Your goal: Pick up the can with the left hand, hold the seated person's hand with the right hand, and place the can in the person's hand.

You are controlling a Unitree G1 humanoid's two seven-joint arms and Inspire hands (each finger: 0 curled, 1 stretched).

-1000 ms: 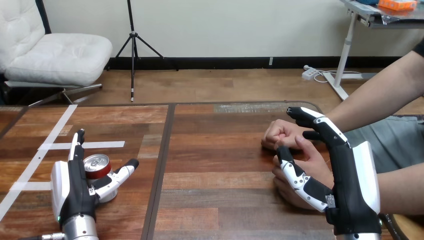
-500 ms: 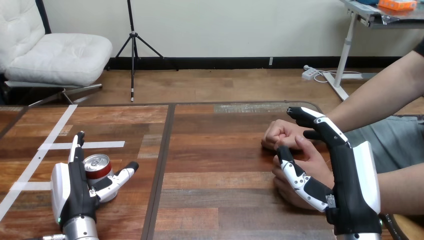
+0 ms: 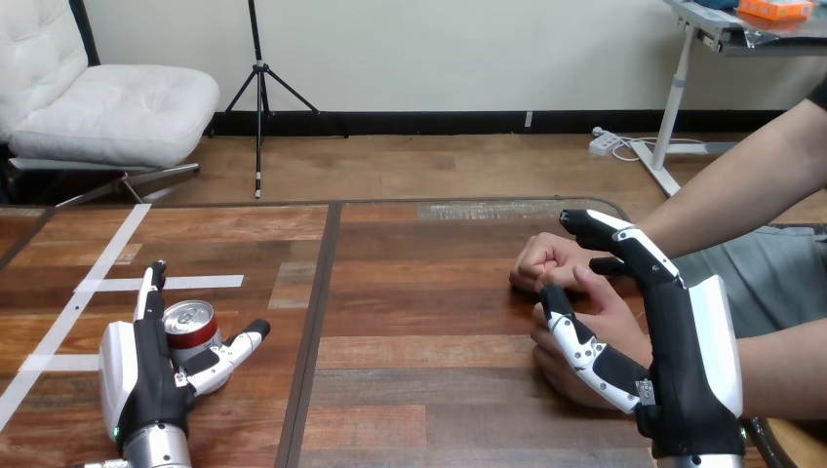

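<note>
A red can (image 3: 191,328) with a silver top stands upright on the table at the near left. My left hand (image 3: 144,375) is open around it, with straight fingers along the can's left side and the thumb (image 3: 234,348) reaching past its right side. At the right, my right hand (image 3: 683,351) stands on edge and is open. The person's hand (image 3: 610,310) lies on the table by my right hand in the view. I cannot tell whether the two hands touch. The person's other hand (image 3: 546,261) rests as a fist just beyond.
The wooden table (image 3: 429,322) has a dark seam (image 3: 317,322) running front to back between the can and the person's hands. White tape strips (image 3: 185,283) lie on the left part. The person's forearms come in from the right edge.
My left hand has stayed nearly in place beside the can. The can, my right hand and the person's hands have stayed in place.
</note>
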